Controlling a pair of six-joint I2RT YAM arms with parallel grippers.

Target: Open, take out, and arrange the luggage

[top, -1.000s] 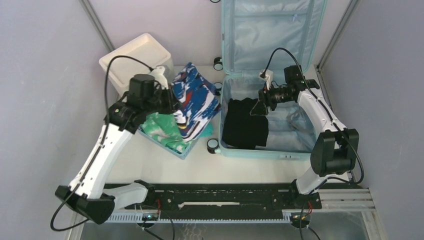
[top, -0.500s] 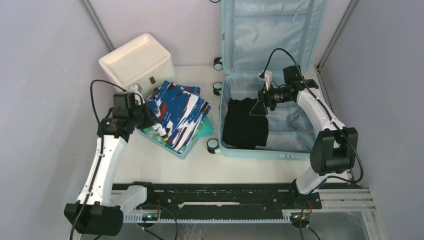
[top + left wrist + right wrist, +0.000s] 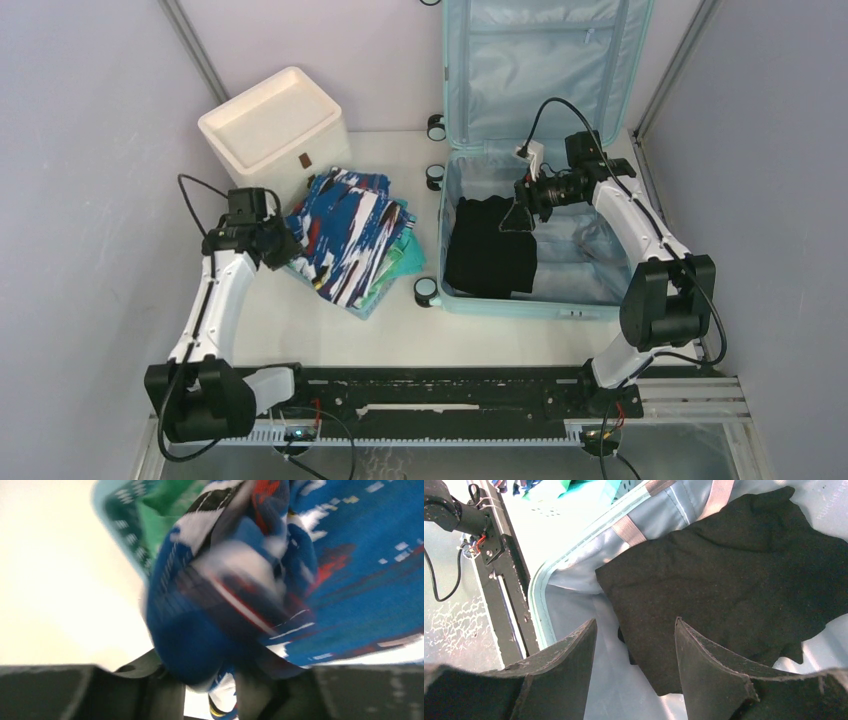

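Note:
The luggage [image 3: 590, 255] lies open at the right, its lid upright against the back wall. A black garment [image 3: 490, 255] lies in its lower shell; it fills the right wrist view [image 3: 734, 580] on the pale lining [image 3: 574, 605]. My right gripper [image 3: 518, 208] hangs open and empty just above the garment's edge [image 3: 634, 625]. A blue, white and red patterned garment [image 3: 350, 235] lies on a green one [image 3: 402, 262] at the left. My left gripper [image 3: 283, 248] is opening on the patterned garment's left edge, which bulges over the jaws [image 3: 210, 665] in a blurred view.
A white drawer unit [image 3: 270, 125] stands at the back left. A small blue basket [image 3: 368, 308] sits under the green garment. The luggage wheels [image 3: 426, 291] stick out toward the garments. A black rail [image 3: 430, 395] runs along the near edge.
My left gripper has lowered the patterned garment from raised to flat on the green one and has drawn back to the left. The right gripper has hardly moved.

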